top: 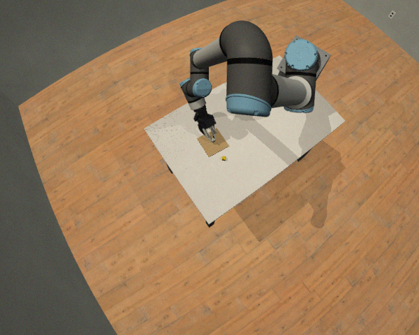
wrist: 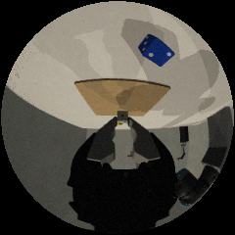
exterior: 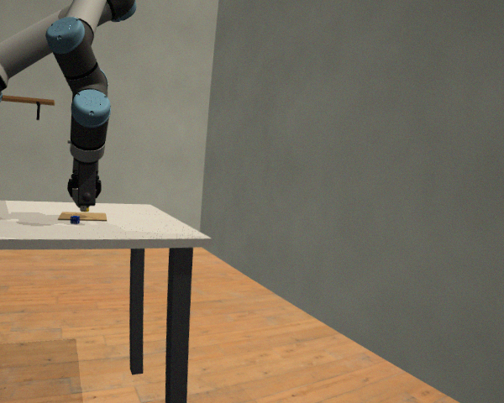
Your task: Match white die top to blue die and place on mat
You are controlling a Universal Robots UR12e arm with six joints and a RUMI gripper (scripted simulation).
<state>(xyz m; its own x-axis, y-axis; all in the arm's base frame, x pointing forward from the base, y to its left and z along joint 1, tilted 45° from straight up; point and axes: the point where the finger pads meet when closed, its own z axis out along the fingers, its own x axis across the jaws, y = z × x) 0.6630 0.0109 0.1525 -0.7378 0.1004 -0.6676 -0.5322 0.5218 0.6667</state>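
Note:
The gripper [top: 212, 139] [exterior: 83, 208] [wrist: 122, 117] is shut on the white die [wrist: 122, 116], at the fingertips. The die is in shade; one face with a single dark pip shows in the wrist view. The gripper holds it above the tan mat [top: 210, 151] [exterior: 99, 217] [wrist: 93, 93]. The blue die [exterior: 75, 219] [wrist: 157, 51] rests on the table off the mat; one large face shows two pips in the wrist view. The yellow die [top: 223, 158] [exterior: 87, 209] [wrist: 119, 124] rests off the mat on the opposite side, its pips too small to read.
The white table [top: 216, 187] [exterior: 126, 229] carries the mat and the dice. Its left edge lies beyond the mat in the top view. The arm's large elbow [top: 248, 104] hangs over the table on the base side and casts shadows there.

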